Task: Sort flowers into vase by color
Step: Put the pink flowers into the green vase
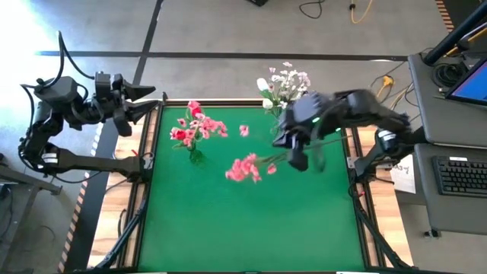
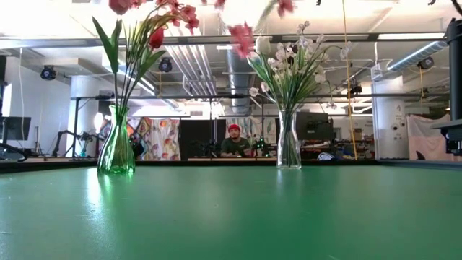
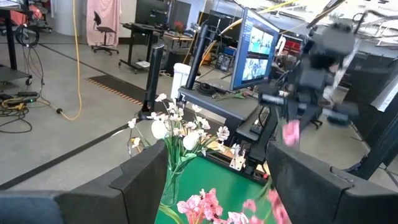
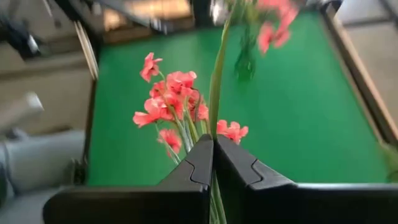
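My right gripper (image 1: 297,156) hovers over the table's right half, shut on a pink flower whose blossom cluster (image 1: 243,169) points toward the table's left. In the low view its blossom (image 2: 242,40) floats at bouquet height. A green vase (image 2: 116,152) with pink and red flowers (image 1: 194,129) stands left of centre. A clear vase (image 2: 289,144) with white flowers (image 1: 285,82) stands near the far edge. My left gripper (image 1: 141,103) waits open beyond the table's far left corner. In the left wrist view its fingers stand apart (image 3: 217,186). My right gripper pinches the pink flower's green stem (image 4: 214,134) between its two shut fingers (image 4: 193,168). The stem runs on forward past the fingertips, with the blossoms (image 4: 174,102) ahead of them. The flower is lifted clear of the table, its head toward the table's left.
A small pink blossom (image 1: 243,130) shows between the two vases. The green mat's near half (image 1: 251,228) is bare. Desks with a monitor and keyboard (image 1: 460,175) stand right of the table. A person (image 2: 232,141) sits far behind the table.
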You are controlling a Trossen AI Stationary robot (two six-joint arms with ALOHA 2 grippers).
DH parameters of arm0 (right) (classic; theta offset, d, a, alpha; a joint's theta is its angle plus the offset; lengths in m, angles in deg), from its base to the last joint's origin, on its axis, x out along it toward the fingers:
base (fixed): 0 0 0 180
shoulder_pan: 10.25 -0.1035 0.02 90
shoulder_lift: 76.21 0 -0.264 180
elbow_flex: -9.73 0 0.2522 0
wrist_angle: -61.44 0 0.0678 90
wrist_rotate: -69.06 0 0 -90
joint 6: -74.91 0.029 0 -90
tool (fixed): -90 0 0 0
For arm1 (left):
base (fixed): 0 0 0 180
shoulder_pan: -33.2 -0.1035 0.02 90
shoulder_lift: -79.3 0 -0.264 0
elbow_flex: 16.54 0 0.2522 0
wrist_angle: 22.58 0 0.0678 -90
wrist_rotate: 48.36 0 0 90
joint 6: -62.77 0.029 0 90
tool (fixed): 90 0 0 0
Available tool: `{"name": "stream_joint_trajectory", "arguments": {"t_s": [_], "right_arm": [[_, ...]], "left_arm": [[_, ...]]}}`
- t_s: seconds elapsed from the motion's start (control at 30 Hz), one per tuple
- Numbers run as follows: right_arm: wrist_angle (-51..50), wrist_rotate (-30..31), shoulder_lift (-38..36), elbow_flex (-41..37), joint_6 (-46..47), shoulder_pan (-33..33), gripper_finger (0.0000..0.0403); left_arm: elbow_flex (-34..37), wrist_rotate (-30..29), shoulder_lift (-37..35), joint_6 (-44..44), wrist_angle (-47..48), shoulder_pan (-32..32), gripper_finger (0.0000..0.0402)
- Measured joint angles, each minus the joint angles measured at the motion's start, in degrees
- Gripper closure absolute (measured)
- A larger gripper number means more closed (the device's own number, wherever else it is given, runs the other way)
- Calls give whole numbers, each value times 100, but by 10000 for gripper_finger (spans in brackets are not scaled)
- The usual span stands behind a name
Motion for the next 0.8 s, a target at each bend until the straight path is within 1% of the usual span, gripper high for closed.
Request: {"name": "stream_joint_trajectory", "arguments": {"t_s": [0.1,0.3,0.47,0.63,0.8], "right_arm": [[-114,-1,343,-5,-100,-113,394],[169,-101,1021,-5,-555,-308,393],[387,-192,1418,-8,-798,-446,389],[375,-122,1786,-8,-873,-478,365],[211,9,2257,-16,-982,-476,316]], "left_arm": [[0,-2,7,0,0,2,142],[0,0,11,0,0,0,142],[0,-2,11,0,2,0,142],[0,0,11,0,22,1,142],[0,0,16,1,100,0,142]]}}
